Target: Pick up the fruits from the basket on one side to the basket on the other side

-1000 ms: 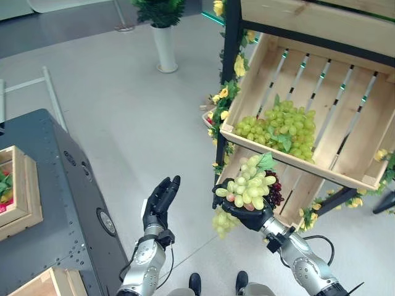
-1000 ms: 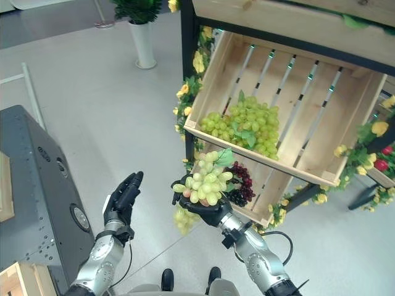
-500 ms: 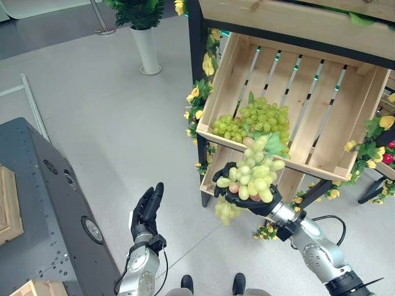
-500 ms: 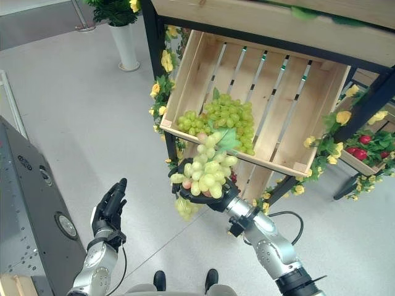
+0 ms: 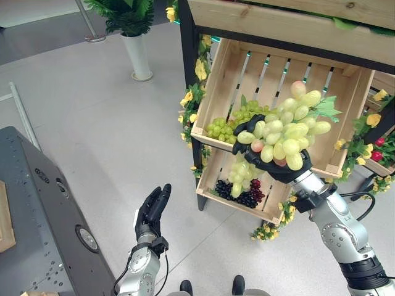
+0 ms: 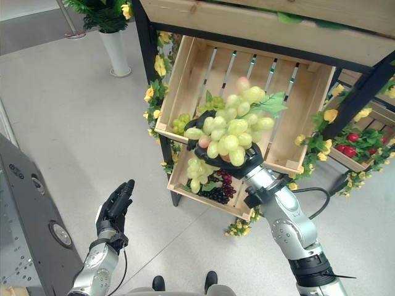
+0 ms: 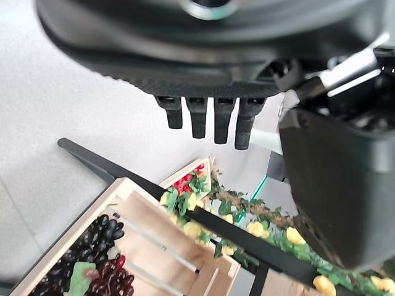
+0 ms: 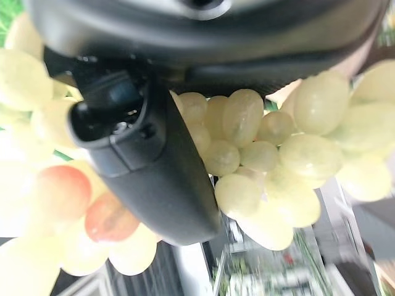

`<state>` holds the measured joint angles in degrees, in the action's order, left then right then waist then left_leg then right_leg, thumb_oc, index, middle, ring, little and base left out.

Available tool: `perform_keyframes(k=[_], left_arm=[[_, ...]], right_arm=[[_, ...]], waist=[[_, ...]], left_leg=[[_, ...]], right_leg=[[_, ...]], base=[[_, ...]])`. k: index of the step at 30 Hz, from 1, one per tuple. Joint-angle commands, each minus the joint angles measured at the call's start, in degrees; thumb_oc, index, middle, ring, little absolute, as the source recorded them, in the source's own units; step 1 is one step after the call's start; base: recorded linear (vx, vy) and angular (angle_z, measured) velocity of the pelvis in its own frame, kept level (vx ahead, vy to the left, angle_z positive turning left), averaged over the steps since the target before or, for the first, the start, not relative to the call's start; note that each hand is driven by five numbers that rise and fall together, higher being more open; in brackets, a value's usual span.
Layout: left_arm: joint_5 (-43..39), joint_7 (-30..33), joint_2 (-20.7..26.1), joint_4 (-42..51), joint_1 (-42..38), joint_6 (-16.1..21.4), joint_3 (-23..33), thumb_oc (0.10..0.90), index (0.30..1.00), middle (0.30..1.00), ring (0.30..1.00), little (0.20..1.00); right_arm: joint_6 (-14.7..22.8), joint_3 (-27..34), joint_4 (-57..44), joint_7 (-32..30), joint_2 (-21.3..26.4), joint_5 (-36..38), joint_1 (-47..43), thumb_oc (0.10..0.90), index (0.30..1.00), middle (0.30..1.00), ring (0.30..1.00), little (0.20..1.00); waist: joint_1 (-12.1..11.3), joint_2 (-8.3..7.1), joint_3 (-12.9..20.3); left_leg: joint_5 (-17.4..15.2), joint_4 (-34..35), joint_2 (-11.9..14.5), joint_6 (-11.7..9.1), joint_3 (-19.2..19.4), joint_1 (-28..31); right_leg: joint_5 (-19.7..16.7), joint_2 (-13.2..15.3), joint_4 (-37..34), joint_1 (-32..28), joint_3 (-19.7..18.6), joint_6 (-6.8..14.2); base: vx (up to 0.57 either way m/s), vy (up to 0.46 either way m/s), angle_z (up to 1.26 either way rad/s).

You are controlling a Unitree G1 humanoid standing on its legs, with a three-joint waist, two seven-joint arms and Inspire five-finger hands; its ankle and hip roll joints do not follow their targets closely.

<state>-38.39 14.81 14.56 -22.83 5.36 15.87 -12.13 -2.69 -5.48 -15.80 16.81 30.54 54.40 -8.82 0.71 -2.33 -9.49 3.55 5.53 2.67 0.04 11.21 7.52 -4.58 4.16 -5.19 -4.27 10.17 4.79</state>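
Green grapes (image 5: 285,131) sit in the right hand (image 5: 271,168), whose fingers curl up around the underside of the bunch; part of the bunch hangs below the hand. The right wrist view shows the thumb (image 8: 151,179) pressed against the grapes. The hand holds the bunch in front of the upper crate (image 5: 353,111) of a wooden rack, level with its front lip. A second bunch of green grapes (image 5: 227,125) lies in the left part of that crate, beside the held one. The lower crate (image 5: 213,196) contains dark grapes (image 5: 242,195). The left hand (image 5: 153,208) is raised low at the left, apart from the rack, fingers straight and close together, holding nothing. A potted plant (image 5: 126,18) stands on the floor behind.
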Motion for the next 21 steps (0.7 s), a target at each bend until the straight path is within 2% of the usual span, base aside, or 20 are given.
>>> perform_keyframes(k=[1, 3, 9, 15, 18, 21], left_arm=[[3.37, -1.9, 2.93, -1.3, -6.9, 5.9, -1.26, 0.8, 0.9, 0.9, 0.9, 0.9], [3.65, -1.99, 3.01, -1.41, -6.98, 5.88, -1.56, 0.8, 0.9, 0.9, 0.9, 0.9], [3.77, -1.69, 3.93, -2.02, -6.2, 6.11, -2.69, 0.8, 0.9, 0.9, 0.9, 0.9], [2.63, -2.27, 5.37, -2.64, -5.77, 6.41, -3.7, 0.8, 0.9, 0.9, 0.9, 0.9], [2.24, -2.34, 5.79, -2.45, -5.64, 6.45, -4.0, 0.8, 0.9, 0.9, 0.9, 0.9], [2.0, -1.85, 6.39, -1.71, -6.02, 6.07, -5.1, 0.8, 0.9, 0.9, 0.9, 0.9]], right_arm=[[7.67, 6.01, 2.53, -3.92, -0.02, 2.92, -9.57, 0.4, 0.3, 0.3, 0.3, 0.3], [7.79, 6.13, 3.99, -5.48, 0.51, 2.92, -10.51, 0.4, 0.3, 0.3, 0.3, 0.3], [7.7, 8.69, 17.98, -10.44, 5.12, 4.6, -16.58, 0.4, 0.3, 0.3, 0.3, 0.3], [4.39, 8.6, 34.61, -11.62, 13.07, 9.11, -23.41, 0.4, 0.3, 0.3, 0.3, 0.3], [3.44, 8.11, 39.08, -12.05, 14.8, 10.91, -25.58, 0.4, 0.3, 0.3, 0.3, 0.3], [2.55, 6.5, 48.02, -13.21, 17.66, 13.21, -30.91, 0.4, 0.3, 0.3, 0.3, 0.3]], waist=[[-0.17, -1.04, 4.18], [-0.27, -1.11, 4.19], [-1.42, -1.77, 4.55], [-3.17, -2.22, 4.72], [-3.72, -2.34, 4.73], [-4.74, -2.55, 4.73]], left_leg=[[-10.33, -0.53, -1.15, -0.17, -1.56, 2.16], [-10.35, -0.53, -1.08, -0.23, -1.53, 2.26], [-10.46, -0.53, -0.77, -0.66, -2.12, 2.43], [-10.32, -0.53, -0.71, -1.07, -2.99, 2.56], [-10.29, -0.53, -0.69, -1.17, -3.19, 2.65], [-10.2, -0.53, -0.68, -1.37, -3.83, 2.68]], right_leg=[[5.75, -0.11, 0.19, -3.61, -0.82, 0.08], [5.76, -0.11, 0.19, -3.72, -0.73, 0.08], [6.1, -0.32, 0.19, -4.21, 0.16, -0.15], [6.26, -0.43, 0.19, -4.8, 1.22, -0.51], [6.36, -0.42, 0.19, -5.05, 1.63, -0.67], [6.45, -0.46, 0.19, -5.35, 2.31, -0.93]], base=[[0.01, 0.011, -0.04], [0.0, 0.0, 0.0], [0.0, 0.0, 0.0], [0.0, 0.001, 0.01], [0.0, 0.0, 0.1], [-0.01, -0.003, 0.12]])
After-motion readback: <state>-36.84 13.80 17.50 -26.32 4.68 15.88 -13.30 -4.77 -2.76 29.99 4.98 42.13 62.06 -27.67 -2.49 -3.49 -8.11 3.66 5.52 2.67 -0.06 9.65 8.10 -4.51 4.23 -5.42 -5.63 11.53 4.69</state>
